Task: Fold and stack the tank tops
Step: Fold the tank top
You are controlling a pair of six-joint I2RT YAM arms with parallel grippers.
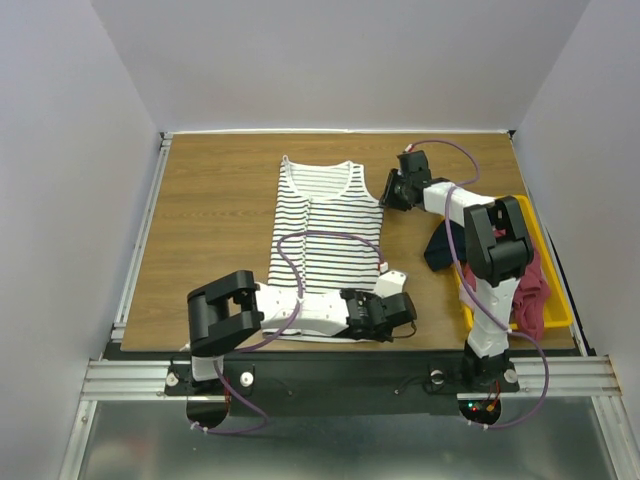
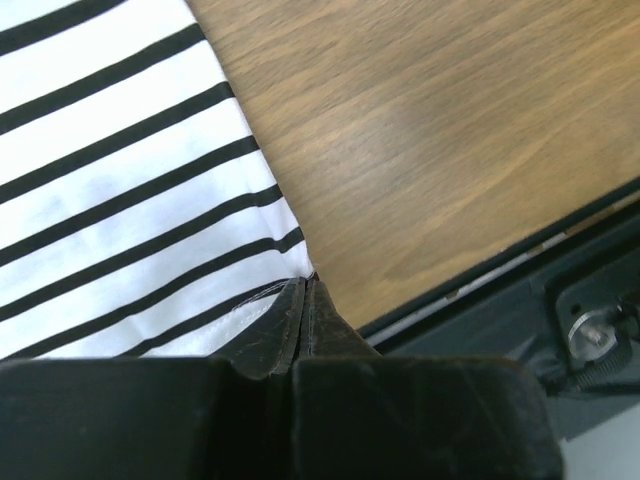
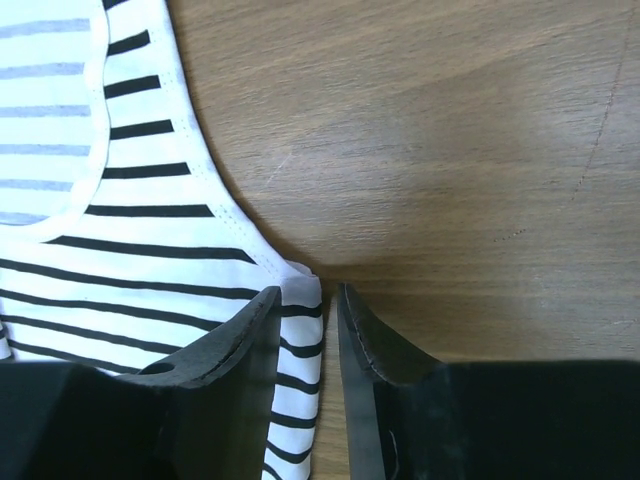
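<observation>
The white striped tank top point(image 1: 325, 235) lies flat in the middle of the table, neck at the far end. My left gripper point(image 1: 404, 314) is at its near right hem corner; in the left wrist view the gripper point(image 2: 308, 287) is shut, pinching that corner of the striped top point(image 2: 120, 190). My right gripper point(image 1: 388, 193) is at the top's far right armhole. In the right wrist view the gripper point(image 3: 308, 292) is open a little, with the edge of the striped cloth point(image 3: 150, 270) lying between the fingers. The dark red tank top point(image 1: 530, 292) lies bunched in the yellow tray.
The yellow tray point(image 1: 556, 285) sits along the right edge of the table. A dark navy cloth point(image 1: 442, 248) hangs over its left side. Metal rails point(image 1: 135, 250) run along the left and near edges. White walls close in the table.
</observation>
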